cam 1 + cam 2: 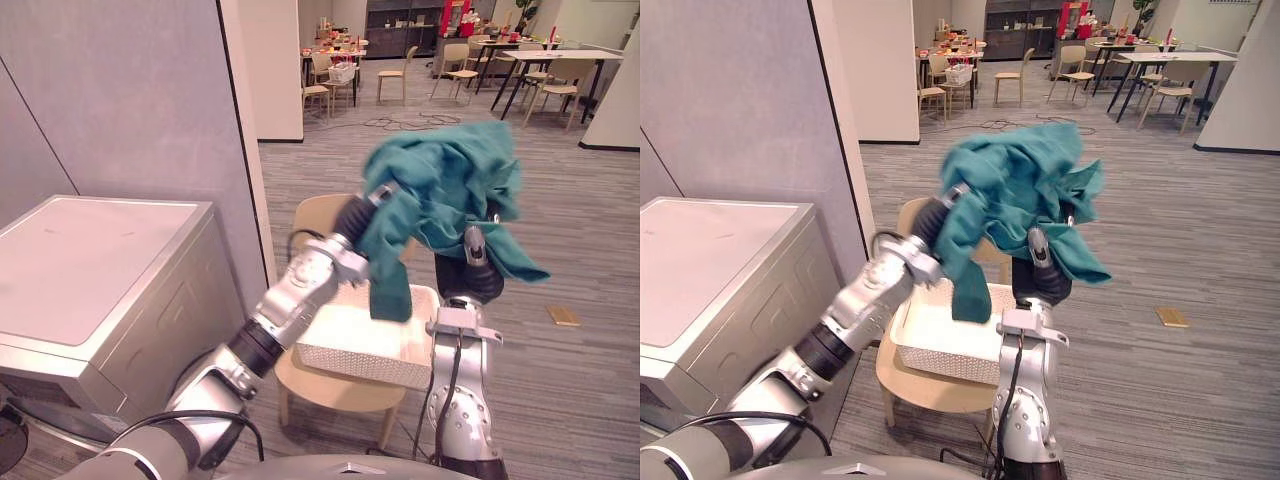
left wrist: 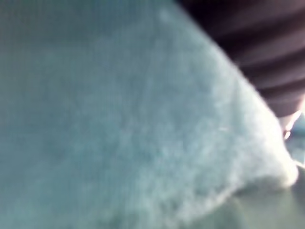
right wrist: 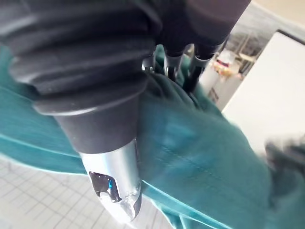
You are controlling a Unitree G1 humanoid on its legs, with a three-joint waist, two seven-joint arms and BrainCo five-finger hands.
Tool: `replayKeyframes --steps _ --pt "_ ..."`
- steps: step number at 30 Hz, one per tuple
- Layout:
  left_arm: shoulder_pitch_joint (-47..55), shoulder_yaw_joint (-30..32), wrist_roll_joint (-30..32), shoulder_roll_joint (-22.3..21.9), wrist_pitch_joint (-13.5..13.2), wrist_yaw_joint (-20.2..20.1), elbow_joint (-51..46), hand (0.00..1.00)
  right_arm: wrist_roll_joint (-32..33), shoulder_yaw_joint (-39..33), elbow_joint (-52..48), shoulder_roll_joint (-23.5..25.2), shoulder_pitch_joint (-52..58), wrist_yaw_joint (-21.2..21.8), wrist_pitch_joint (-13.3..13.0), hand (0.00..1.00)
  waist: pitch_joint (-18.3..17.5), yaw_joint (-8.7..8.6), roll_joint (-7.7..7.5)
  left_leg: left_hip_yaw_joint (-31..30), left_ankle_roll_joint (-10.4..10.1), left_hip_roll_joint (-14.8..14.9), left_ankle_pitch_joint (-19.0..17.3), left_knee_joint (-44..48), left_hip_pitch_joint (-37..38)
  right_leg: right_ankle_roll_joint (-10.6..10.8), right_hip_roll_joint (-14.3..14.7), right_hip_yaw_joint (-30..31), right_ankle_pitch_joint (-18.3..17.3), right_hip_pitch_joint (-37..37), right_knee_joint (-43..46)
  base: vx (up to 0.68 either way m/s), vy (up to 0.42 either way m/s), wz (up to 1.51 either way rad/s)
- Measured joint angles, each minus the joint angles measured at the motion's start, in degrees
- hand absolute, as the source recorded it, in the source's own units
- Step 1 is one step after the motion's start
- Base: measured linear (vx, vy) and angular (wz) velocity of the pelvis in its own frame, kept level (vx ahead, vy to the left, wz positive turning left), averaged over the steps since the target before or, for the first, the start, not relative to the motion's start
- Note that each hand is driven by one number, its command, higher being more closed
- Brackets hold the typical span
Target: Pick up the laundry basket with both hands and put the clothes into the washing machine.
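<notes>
A teal garment (image 1: 445,185) is bunched up in the air above the white woven laundry basket (image 1: 350,358), with a flap hanging down into it. My left hand (image 1: 357,214) reaches up into the garment from the left, and a silver fingertip shows on the cloth past the dark cover. My right hand (image 1: 470,275) comes up under the garment's right side; in the right wrist view its dark cover (image 3: 90,62) lies against the teal cloth (image 3: 205,157). The left wrist view has teal cloth (image 2: 119,124) pressed close to it. The basket rests on a light wooden chair (image 1: 325,392).
The grey washing machine (image 1: 90,270) stands at the left, lid shut, against a grey partition wall (image 1: 130,100). A small tan object (image 1: 563,316) lies on the carpet at the right. Tables and chairs (image 1: 545,75) stand far back in the room.
</notes>
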Motion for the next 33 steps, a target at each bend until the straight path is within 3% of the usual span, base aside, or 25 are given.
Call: replayKeyframes --steps 8,14,19,26,30,33 --pt "0.75 17.63 -3.54 8.92 -4.02 3.55 -5.92 1.00 -0.39 -7.98 2.65 -2.39 1.18 0.72 2.03 0.00 0.51 -0.08 -0.36 0.78 0.01 0.58 0.09 0.29 0.42 -0.55 1.11 1.07 0.47 0.04 -1.02 0.01 0.000 -0.08" --pt "3.68 26.27 -4.03 12.33 -6.64 4.99 -9.32 1.00 -2.24 -10.19 5.39 -2.44 1.64 1.90 4.42 0.00 1.14 -0.04 -0.16 1.09 -0.15 0.46 -0.13 0.29 0.69 -0.57 1.15 1.54 0.80 0.53 -2.10 0.00 0.007 -0.03" --pt "9.62 34.15 -4.03 12.84 -7.55 5.42 -15.28 1.00 -2.25 -10.64 5.54 -2.18 2.95 3.25 4.60 0.00 1.97 -0.01 0.39 0.95 -0.17 0.46 -0.15 0.29 0.70 -0.57 1.15 1.45 0.79 0.64 -2.21 0.00 0.000 0.00" --pt "26.06 49.77 -4.03 11.74 -9.83 5.11 -24.26 1.00 -2.31 -17.83 13.27 2.54 9.47 4.19 5.29 0.00 2.17 1.15 0.56 0.06 -0.39 0.53 -0.34 0.28 0.69 -0.69 1.16 0.44 0.46 1.27 -2.37 0.00 0.002 0.07" --pt "38.41 59.67 -1.32 4.67 -12.35 5.80 -33.97 1.00 -1.95 -23.35 14.52 6.06 15.29 4.21 5.25 0.00 2.95 1.97 0.63 -0.24 -0.39 0.57 -0.92 0.27 1.74 -0.92 1.06 -0.25 0.07 2.86 -2.48 0.01 0.004 0.06" --pt "45.13 63.56 -0.61 0.68 -15.01 5.81 -40.00 1.00 -1.00 -27.29 15.93 6.74 17.85 4.32 3.75 0.00 3.14 2.48 0.68 -0.53 -0.40 0.82 -1.46 0.22 2.13 -1.06 1.00 -1.37 -0.53 3.70 -2.18 -0.01 -0.005 0.13"
